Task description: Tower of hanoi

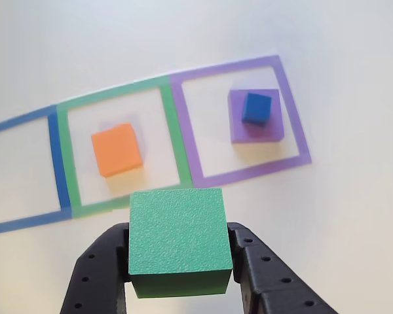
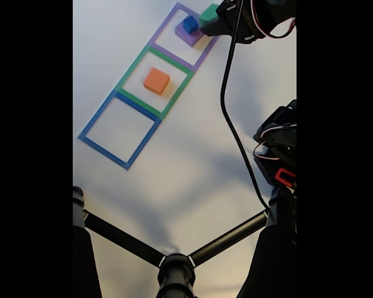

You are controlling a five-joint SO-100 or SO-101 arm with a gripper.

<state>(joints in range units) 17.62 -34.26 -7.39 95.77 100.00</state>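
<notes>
White surface (image 1: pixel 354 216) carried three taped square outlines in a row. The gripper (image 1: pixel 181 261) was clamped on the green block (image 1: pixel 178 241), held clear above the surface — judged mid-transfer. The orange block (image 1: pixel 118 149) lay alone in the green outline (image 1: pixel 173 124); the blue cube (image 1: pixel 256 108) sat on the purple block (image 1: pixel 275 131) inside the purple outline (image 1: pixel 295 124). The orange block, being wider and uncovered, appeared the lawful destination.

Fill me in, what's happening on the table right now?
The arm is partway through a Tower of Hanoi puzzle. Its gripper is shut on the green block and holds it up above the table. The orange block lies alone inside the green taped square. The blue cube sits on the purple block in the purple taped square. The blue taped square holds no block.
</notes>
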